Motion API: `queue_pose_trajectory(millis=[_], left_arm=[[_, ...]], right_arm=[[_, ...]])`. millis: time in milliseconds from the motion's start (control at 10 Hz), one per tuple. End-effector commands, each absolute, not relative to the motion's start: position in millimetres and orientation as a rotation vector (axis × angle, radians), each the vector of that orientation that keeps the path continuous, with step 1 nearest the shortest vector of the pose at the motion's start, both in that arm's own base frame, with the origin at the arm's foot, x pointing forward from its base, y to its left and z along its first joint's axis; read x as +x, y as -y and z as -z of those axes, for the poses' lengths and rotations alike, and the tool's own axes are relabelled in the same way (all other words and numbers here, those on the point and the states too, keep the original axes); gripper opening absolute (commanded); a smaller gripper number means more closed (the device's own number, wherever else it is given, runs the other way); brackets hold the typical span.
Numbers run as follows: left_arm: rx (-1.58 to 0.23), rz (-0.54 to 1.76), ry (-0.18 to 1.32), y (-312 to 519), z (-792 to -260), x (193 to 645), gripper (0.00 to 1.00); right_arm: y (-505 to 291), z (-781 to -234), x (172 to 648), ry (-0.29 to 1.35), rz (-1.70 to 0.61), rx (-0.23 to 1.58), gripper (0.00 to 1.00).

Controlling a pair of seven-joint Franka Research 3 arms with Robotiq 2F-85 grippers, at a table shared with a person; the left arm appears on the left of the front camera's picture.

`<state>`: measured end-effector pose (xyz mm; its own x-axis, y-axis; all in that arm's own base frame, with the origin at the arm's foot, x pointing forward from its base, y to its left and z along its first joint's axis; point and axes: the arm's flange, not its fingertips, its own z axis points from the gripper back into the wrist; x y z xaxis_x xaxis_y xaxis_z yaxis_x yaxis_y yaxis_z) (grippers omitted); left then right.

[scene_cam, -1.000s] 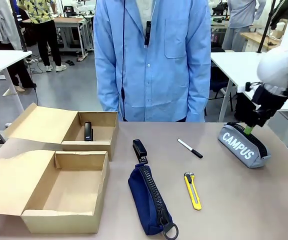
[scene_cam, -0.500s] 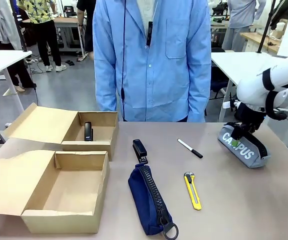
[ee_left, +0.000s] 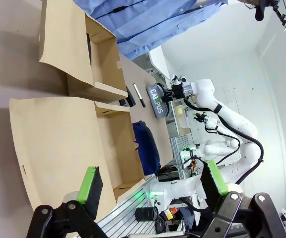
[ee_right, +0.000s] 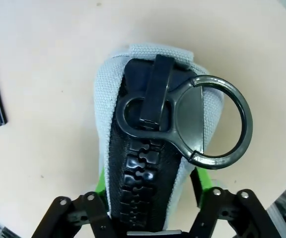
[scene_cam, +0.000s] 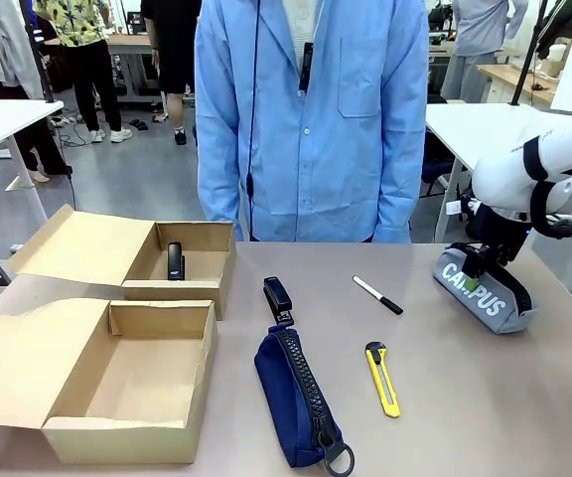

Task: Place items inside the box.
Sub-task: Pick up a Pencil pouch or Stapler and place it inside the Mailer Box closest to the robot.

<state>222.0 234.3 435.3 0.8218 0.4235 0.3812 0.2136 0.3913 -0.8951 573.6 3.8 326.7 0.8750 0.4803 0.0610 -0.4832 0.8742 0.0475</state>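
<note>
A grey pouch point(scene_cam: 487, 290) printed CAMPUS lies at the table's far right. My right gripper point(scene_cam: 478, 268) stands on its far end, its green pads pressed against both sides. The right wrist view shows the pouch's black zipper and ring pull point(ee_right: 182, 119) between the pads point(ee_right: 101, 184). A navy pouch point(scene_cam: 296, 393) lies at the middle front, a black stapler point(scene_cam: 277, 297) just behind it, and a slim white pen with a black cap point(scene_cam: 377, 294) farther right. The larger box point(scene_cam: 127, 422) stands open at the front left. My left gripper point(ee_left: 152, 181) hangs open above that box's lid.
A smaller open cardboard box point(scene_cam: 202, 238) behind the larger one holds a black thing point(scene_cam: 175, 260). A yellow utility knife point(scene_cam: 382, 378) lies right of the navy pouch. A person in a blue shirt point(scene_cam: 311, 119) stands at the far edge.
My right gripper has come down from above the grey pouch onto its far end and has stayed there for the last half second. The person has shifted slightly to the right.
</note>
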Motion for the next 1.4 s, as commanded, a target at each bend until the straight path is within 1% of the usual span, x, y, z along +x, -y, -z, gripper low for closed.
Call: queue_pose_trajectory(millis=[0, 100, 400, 600, 700, 900, 1000, 1100, 1200, 1300], left_arm=[[-1.193, -0.130, 0.651, -233.6, -437.1, 222.2, 1.00], [-1.193, -0.130, 0.651, -233.6, -437.1, 222.2, 1.00], [-1.193, -0.130, 0.651, -233.6, -437.1, 222.2, 1.00], [-1.193, -0.130, 0.651, -233.6, -437.1, 222.2, 1.00], [-1.193, -0.130, 0.651, -233.6, -437.1, 222.2, 1.00], [-1.193, -0.130, 0.651, -233.6, -437.1, 222.2, 1.00], [-1.193, -0.130, 0.651, -233.6, -437.1, 222.2, 1.00], [-1.193, -0.130, 0.651, -233.6, -437.1, 222.2, 1.00], [-1.193, -0.130, 0.651, -233.6, -437.1, 222.2, 1.00], [-1.193, -0.130, 0.651, -233.6, -437.1, 222.2, 1.00]], right_arm=[[-6.3, -334.4, 574.3, 0.040, -0.469, 0.046, 0.35], [-5.7, -334.1, 574.1, 0.035, -0.465, 0.048, 0.00], [1.3, -339.5, 571.2, 0.010, -0.437, 0.061, 0.00], [9.4, -349.6, 564.4, -0.040, -0.389, 0.091, 0.00], [15.4, -357.9, 559.3, -0.061, -0.341, 0.111, 0.00], [32.9, -395.0, 536.3, -0.052, -0.212, 0.174, 0.00], [46.2, -425.6, 511.5, -0.041, -0.071, 0.212, 0.00], [60.0, -456.8, 473.8, -0.035, 0.115, 0.255, 0.00], [71.4, -485.5, 422.1, 0.007, 0.243, 0.321, 0.00], [79.5, -495.5, 384.4, 0.044, 0.342, 0.349, 0.00]])
